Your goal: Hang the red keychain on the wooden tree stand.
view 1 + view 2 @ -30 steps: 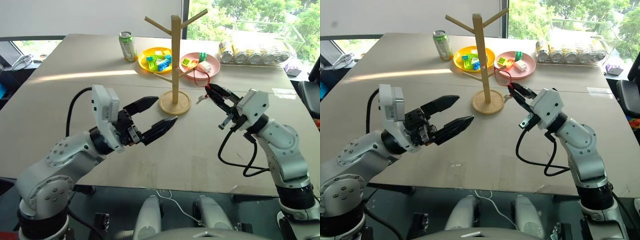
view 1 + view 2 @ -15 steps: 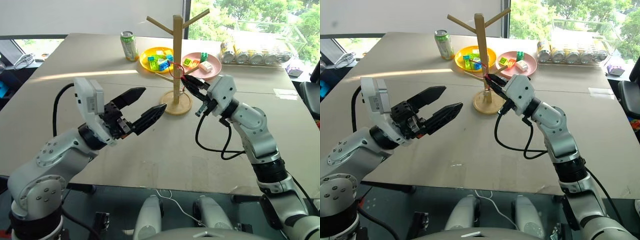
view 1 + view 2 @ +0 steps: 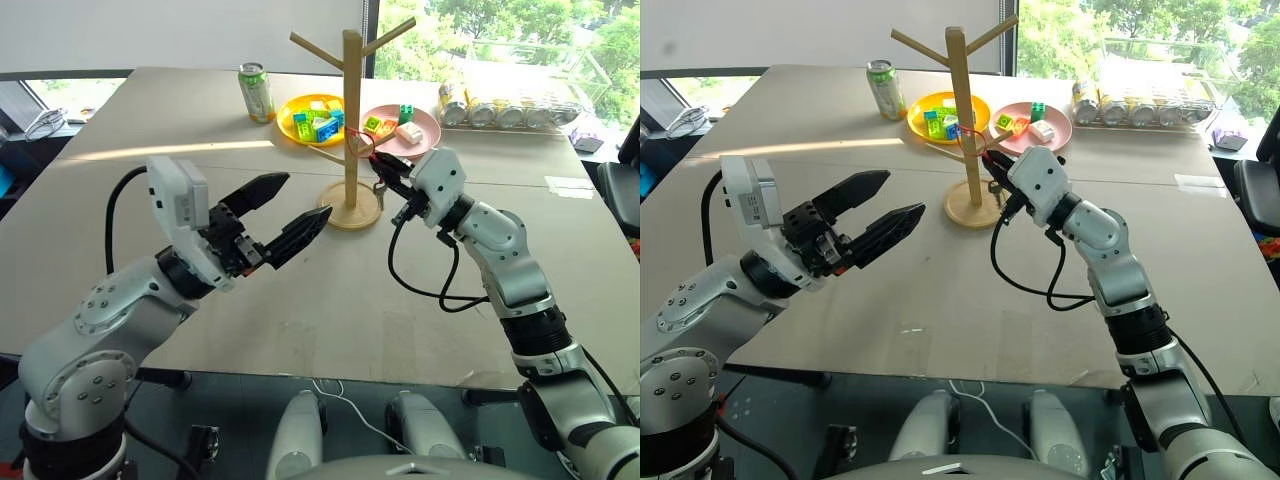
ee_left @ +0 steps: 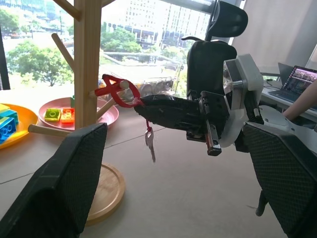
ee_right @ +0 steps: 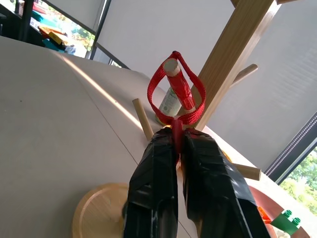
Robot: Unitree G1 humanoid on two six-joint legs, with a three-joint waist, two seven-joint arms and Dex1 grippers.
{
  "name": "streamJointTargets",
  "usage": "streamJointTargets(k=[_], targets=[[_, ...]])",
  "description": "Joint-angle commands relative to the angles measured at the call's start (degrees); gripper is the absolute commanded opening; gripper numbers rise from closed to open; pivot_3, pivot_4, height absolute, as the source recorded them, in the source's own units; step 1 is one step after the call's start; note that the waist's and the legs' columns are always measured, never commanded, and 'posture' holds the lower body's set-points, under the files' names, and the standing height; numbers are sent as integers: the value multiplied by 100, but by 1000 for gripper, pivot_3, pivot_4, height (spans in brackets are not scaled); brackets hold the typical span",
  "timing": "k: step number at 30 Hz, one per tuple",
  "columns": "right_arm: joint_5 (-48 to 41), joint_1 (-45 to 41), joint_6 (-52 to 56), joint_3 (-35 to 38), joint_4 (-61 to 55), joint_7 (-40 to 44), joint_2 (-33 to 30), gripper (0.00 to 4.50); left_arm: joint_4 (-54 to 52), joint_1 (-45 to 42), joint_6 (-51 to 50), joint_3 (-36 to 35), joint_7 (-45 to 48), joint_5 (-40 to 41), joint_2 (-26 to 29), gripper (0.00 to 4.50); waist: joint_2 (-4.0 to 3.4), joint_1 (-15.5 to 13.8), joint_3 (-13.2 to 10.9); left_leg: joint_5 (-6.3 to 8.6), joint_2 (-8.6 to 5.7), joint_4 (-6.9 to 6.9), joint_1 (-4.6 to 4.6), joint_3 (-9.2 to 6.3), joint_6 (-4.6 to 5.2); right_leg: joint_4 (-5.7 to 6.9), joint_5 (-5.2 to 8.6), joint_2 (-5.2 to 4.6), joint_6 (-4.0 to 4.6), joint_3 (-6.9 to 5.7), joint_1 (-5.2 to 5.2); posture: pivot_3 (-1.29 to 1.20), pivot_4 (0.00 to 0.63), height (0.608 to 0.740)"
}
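Red keychain (image 5: 176,94): we find its loop now over a peg of the wooden tree stand (image 3: 351,120).
Right gripper (image 4: 148,106): has advanced, clamped on keychain.
Left gripper (image 3: 288,210): open, empty.

green can (image 3: 256,92) upright | yellow plate (image 3: 288,124) (bricks in it) beside pink plate (image 3: 430,133) | cans (image 3: 505,108) in a row
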State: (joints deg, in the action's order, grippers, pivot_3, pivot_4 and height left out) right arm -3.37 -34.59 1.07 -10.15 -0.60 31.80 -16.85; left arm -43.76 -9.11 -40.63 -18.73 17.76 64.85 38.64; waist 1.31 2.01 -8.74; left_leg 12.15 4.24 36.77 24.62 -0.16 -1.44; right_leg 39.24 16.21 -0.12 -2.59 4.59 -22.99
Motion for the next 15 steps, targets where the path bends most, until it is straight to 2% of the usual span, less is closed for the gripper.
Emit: streamJointTargets(k=[1,2,5,13,15], targets=[[33,-160,-32,95,-34,30,-62,87,-103,-87,158,22,-19,-20,18,4500,0,0,0,0,0,0,0,0,0,0,0,0,0,0,0,0,150,740],[50,-156,-32,89,-12,44,-79,87,-89,-99,164,29,-12,-35,24,4500,0,0,0,0,0,0,0,0,0,0,0,0,0,0,0,0,150,740],[35,-126,-34,130,8,99,-142,1033,-25,-183,180,96,4,-94,30,4500,-1,-1,0,0,0,0,0,-1,0,0,0,0,0,0,0,0,150,740],[-141,106,124,275,-259,328,-456,4445,224,-342,123,144,275,-230,202,4500,-1,1,-1,0,0,0,0,-1,0,-1,0,0,0,-1,0,0,150,740],[-358,234,353,357,-483,595,-692,4445,440,-419,60,132,531,-306,401,4500,-2,-9,-2,0,0,0,1,-1,0,-2,0,0,0,-1,0,0,150,740]])
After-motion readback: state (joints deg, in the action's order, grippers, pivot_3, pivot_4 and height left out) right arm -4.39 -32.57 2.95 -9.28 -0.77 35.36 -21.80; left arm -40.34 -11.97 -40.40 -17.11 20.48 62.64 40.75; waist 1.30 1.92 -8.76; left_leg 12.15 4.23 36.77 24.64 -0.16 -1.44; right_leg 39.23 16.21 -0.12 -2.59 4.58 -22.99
